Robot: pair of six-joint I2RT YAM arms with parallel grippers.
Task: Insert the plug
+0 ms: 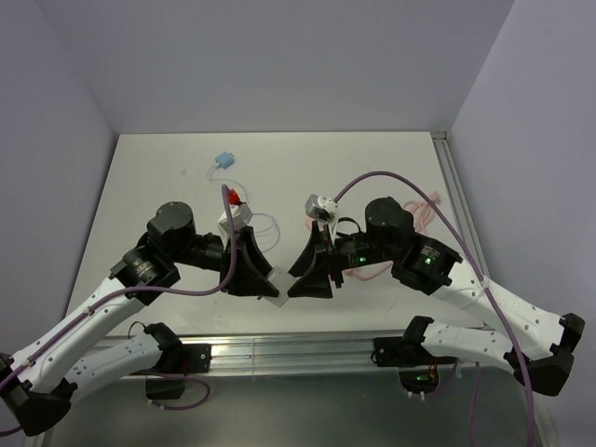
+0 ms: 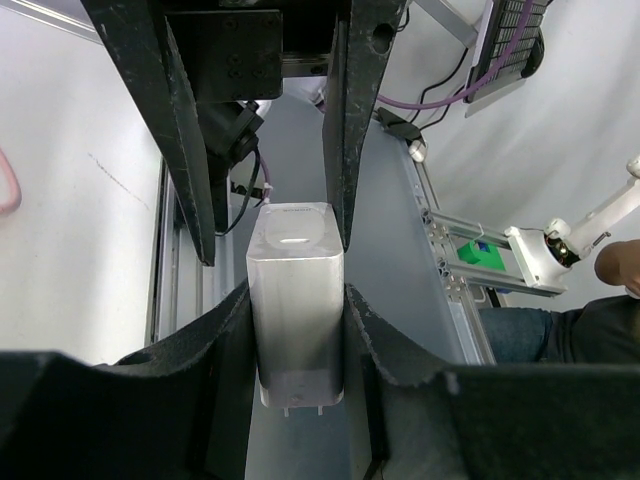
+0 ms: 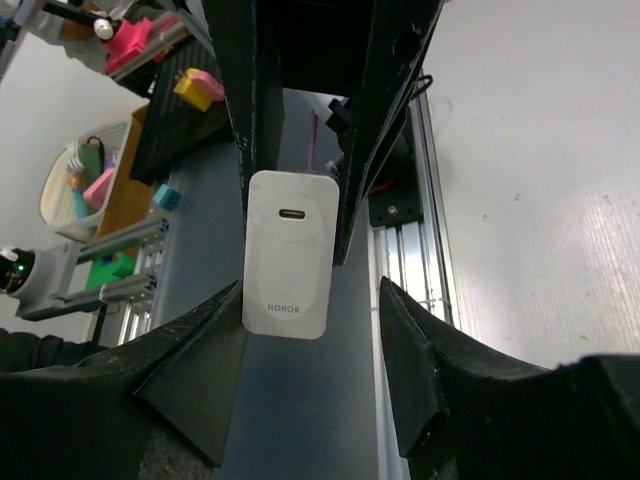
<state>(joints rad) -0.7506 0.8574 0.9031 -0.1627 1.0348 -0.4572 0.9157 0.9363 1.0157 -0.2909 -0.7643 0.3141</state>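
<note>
Nearest to us, just above the near edge of the table (image 1: 372, 168), the two arms meet tip to tip. The charger (image 3: 290, 255) hangs in the air between them rather than lying down.

The left gripper (image 2: 297, 300) is clamped on the charger's two long sides, toward the end away from the socket. That leaves the end face with the USB-C port (image 3: 293, 214) bare and turned toward the right wrist camera. We judge this is the reason for the hold: the port is what a plug must reach, so nothing may cover it.

The right gripper (image 3: 310, 290) straddles the same white block from the opposite end, its jaws parted a little wider than the body. One finger sits against a side while a gap shows at the other, so it has no hold on the charger. We read this as a hand-over or a bracing grip being set up, which would free one arm to fetch a cable.

Farther back, a pink cable (image 1: 433, 212) lies loose on the table beside the right arm. At the far side sits a small blue connector (image 1: 223, 159) on a thin white lead. It may be the plug to be inserted, though from above it is too small for us to be sure. It lies well apart from the charger and neither gripper touches it, so we judge the insertion itself has not begun.
</note>
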